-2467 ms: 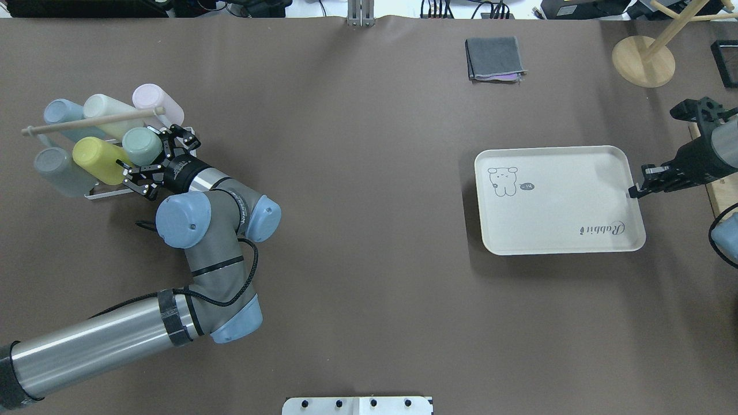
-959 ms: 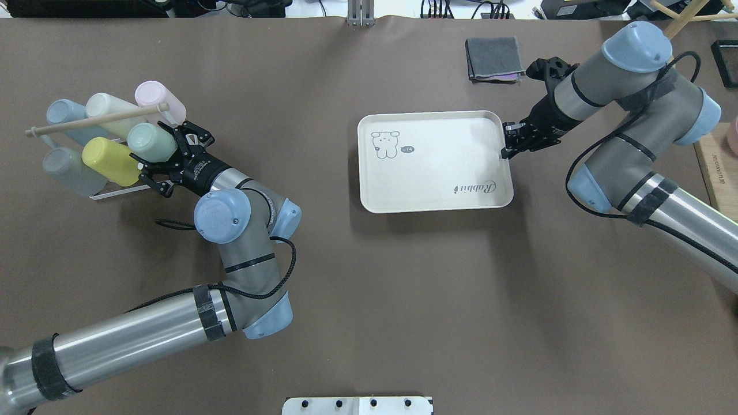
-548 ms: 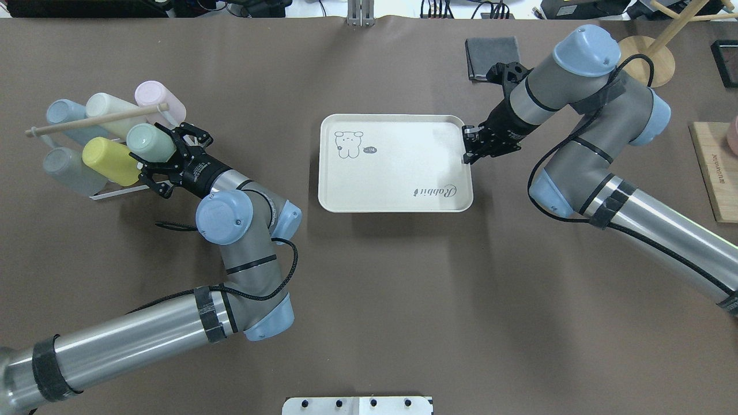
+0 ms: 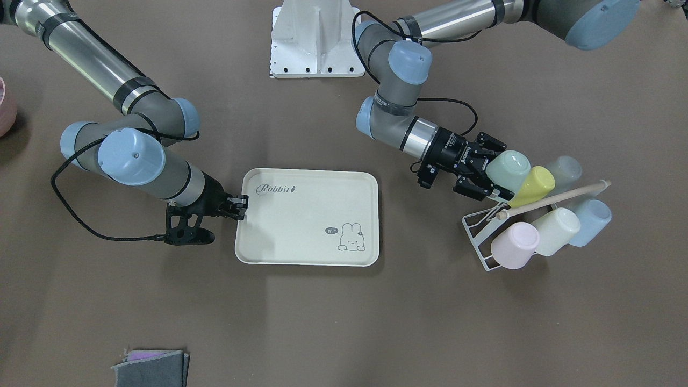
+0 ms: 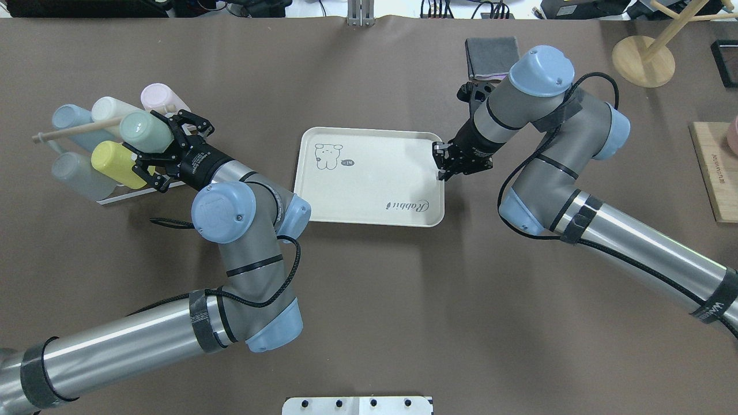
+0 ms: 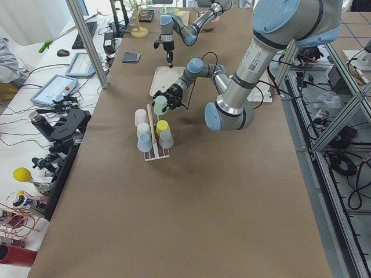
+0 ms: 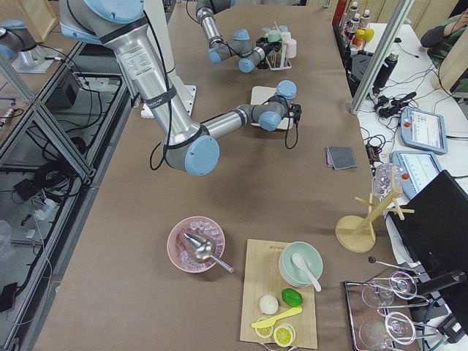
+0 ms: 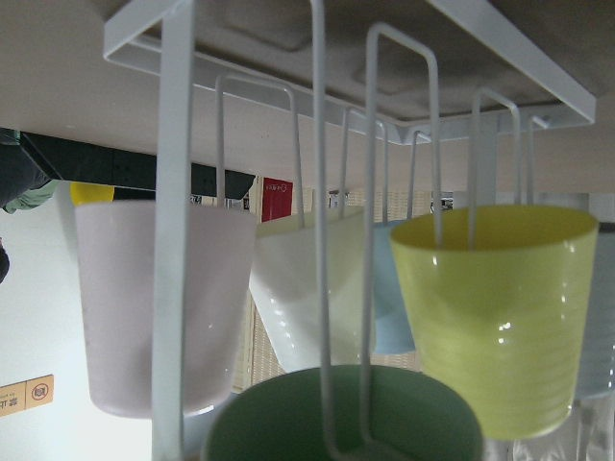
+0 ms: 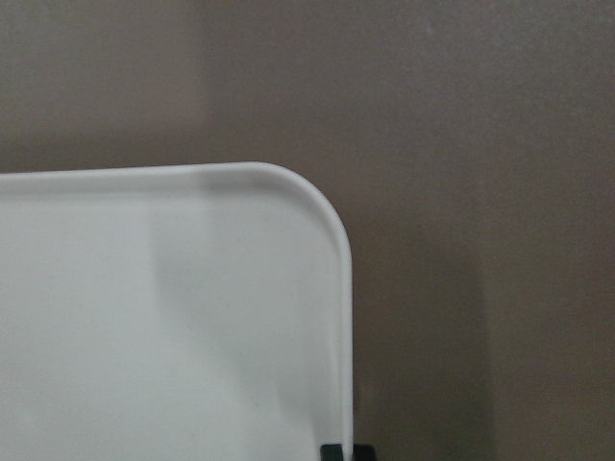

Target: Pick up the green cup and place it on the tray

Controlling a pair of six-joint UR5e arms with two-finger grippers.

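Note:
The mint green cup (image 5: 143,129) lies tilted at the white wire rack (image 5: 118,197), mouth toward my left gripper (image 5: 155,145), which is shut on it. In the left wrist view the green cup's rim (image 8: 341,415) fills the bottom edge and a rack wire still reaches into it. The cream tray (image 5: 375,181) with the rabbit drawing is held above the table's middle. My right gripper (image 5: 442,168) is shut on the rim of its right short side. The tray's corner (image 9: 192,317) shows in the right wrist view.
Yellow (image 5: 112,163), cream (image 5: 106,108), pink (image 5: 158,95), pale blue (image 5: 69,118) and grey (image 5: 78,176) cups hang on the rack under a wooden dowel (image 5: 81,127). A folded grey cloth (image 5: 490,55), a wooden stand (image 5: 643,60) and a cutting board (image 5: 718,173) sit at the far right.
My right gripper has carried the tray leftward to the table's middle. My left gripper, closed on the green cup, has shifted it up and away from the yellow cup.

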